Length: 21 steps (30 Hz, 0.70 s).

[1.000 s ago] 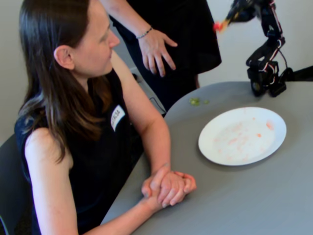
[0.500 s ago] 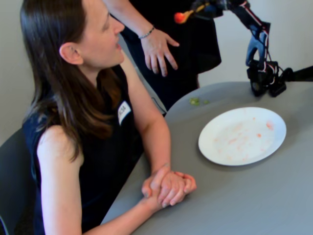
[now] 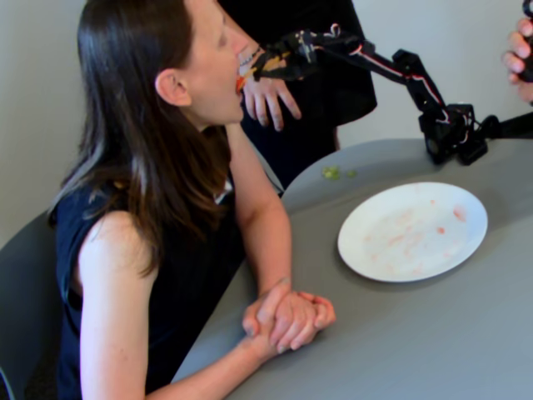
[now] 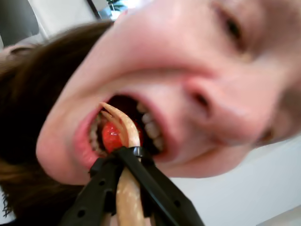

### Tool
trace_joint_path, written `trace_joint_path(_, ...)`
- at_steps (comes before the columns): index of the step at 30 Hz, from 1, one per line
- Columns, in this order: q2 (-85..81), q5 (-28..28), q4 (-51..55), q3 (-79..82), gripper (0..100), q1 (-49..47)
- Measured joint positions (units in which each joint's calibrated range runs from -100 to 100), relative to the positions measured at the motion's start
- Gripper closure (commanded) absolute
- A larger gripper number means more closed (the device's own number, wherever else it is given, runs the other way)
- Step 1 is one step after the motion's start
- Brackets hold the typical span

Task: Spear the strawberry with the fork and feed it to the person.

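Note:
The person, a woman with long brown hair and a black sleeveless top, sits at the left of the grey table with her hands clasped. In the wrist view her open mouth fills the frame. The black gripper is raised at her lips and is shut on the orange-tan fork. The fork's prongs are inside her mouth. The red strawberry sits on the prongs between her teeth. In the fixed view the red of the strawberry shows at her lips, at the fork's tip.
A white plate with red smears lies on the table. Pale green scraps lie behind it. The arm's base stands at the table's far edge. A black-clad figure stands behind, and a hand shows at the right edge.

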Motion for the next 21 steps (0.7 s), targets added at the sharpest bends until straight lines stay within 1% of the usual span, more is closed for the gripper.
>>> trace_joint_path(5,3.62,-0.05,-5.32,-0.63,99,0.84)
trace_joint_path(10,2.95,0.0,-4.29,-0.91,99,0.92)
trace_joint_path(18,-8.68,0.0,4.38,-0.82,99,1.01)
trace_joint_path(19,-13.32,0.0,7.46,-0.82,99,1.01)
trace_joint_path(20,-14.66,0.0,7.89,-0.91,99,1.01)
trace_joint_path(21,-22.92,0.0,14.67,-1.0,99,1.34)
